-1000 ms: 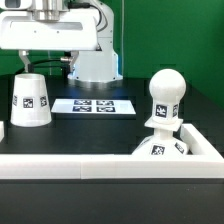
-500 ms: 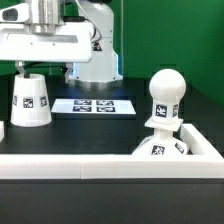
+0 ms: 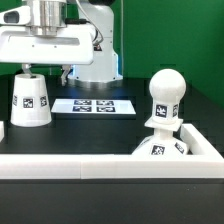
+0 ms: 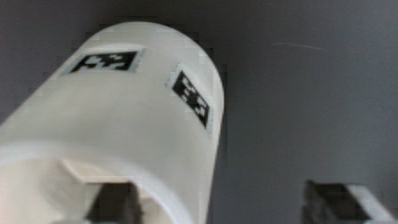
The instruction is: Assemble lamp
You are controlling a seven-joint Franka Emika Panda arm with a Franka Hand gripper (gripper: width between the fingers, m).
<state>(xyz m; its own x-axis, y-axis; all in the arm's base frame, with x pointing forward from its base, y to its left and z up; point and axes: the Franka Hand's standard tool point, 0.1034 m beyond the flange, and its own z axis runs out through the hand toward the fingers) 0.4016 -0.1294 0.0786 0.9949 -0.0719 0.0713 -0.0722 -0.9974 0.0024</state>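
Observation:
The white cone shade (image 3: 30,100) stands on the black table at the exterior view's left, with a tag on its side. My gripper (image 3: 29,68) hangs open with one finger dipped into its top. In the wrist view the shade (image 4: 125,130) fills much of the frame. One finger (image 4: 114,201) is inside the shade's top and the other is beyond its wall, so the open gripper (image 4: 222,204) straddles the rim without holding it. The ball-headed bulb (image 3: 165,97) stands upright on the base (image 3: 160,148) at the exterior view's right.
The marker board (image 3: 92,105) lies flat behind the shade, in front of the robot's pedestal (image 3: 95,65). A white wall (image 3: 100,165) runs along the table's near edge and up its right side. A small white piece (image 3: 2,130) shows at the left edge.
My gripper has come down a little, closer over the shade's top. The shade, bulb and base have not moved.

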